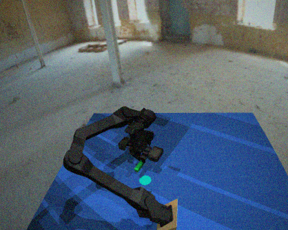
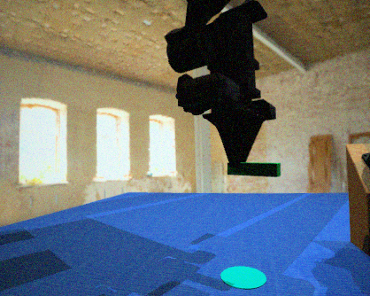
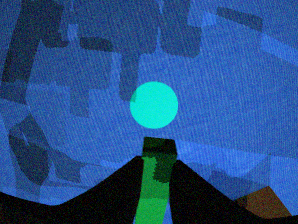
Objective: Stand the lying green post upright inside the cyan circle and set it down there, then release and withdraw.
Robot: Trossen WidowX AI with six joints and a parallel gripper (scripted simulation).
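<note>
My gripper (image 1: 140,162) (image 2: 239,164) (image 3: 157,165) is shut on the green post (image 1: 138,166) (image 2: 254,169) (image 3: 154,196). The post lies level in the fingers, held by one end, well above the blue table top (image 1: 215,165) (image 2: 121,222). The cyan circle (image 1: 145,180) (image 2: 243,276) (image 3: 153,104) is a flat disc on the table. In the wrist view it lies just ahead of the post's far end. In the exterior view it lies below the held post, nearer the camera.
The arm's base stands on a tan wooden block (image 1: 169,215) (image 2: 362,195) at the table's near edge. A white pillar (image 1: 111,41) stands on the floor beyond the table.
</note>
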